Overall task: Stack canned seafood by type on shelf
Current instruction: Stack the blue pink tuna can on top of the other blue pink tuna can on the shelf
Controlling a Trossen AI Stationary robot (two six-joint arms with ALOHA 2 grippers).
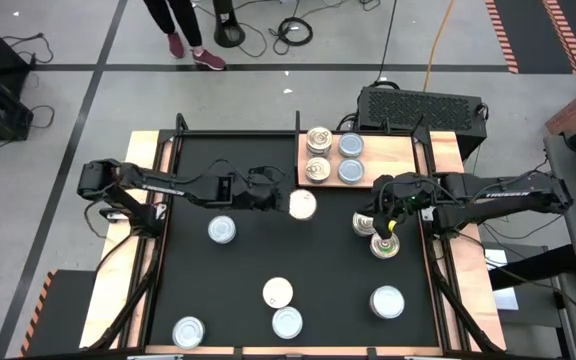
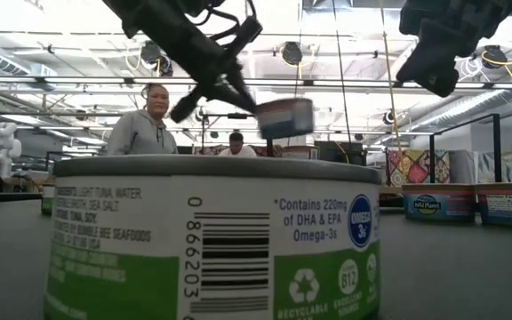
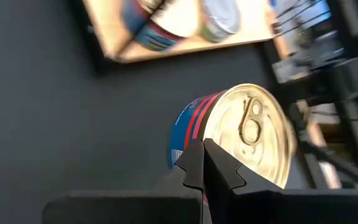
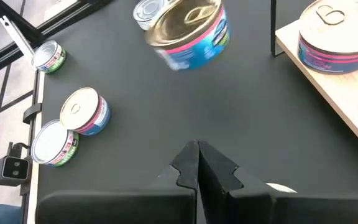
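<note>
My left gripper [image 3: 202,163] is clamped on the rim of a gold-topped can [image 3: 241,134], lifted above the mat just off the shelf [image 1: 388,155]. Four cans [image 1: 334,156] sit in two pairs on that shelf. My right gripper [image 4: 197,163], fingers together and empty, hovers over the mat's right side.

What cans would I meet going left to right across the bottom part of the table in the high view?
Left silver-topped can → middle silver-topped can → right silver-topped can. The white-topped can overlaps the middle one sideways, so it is left out.
</note>
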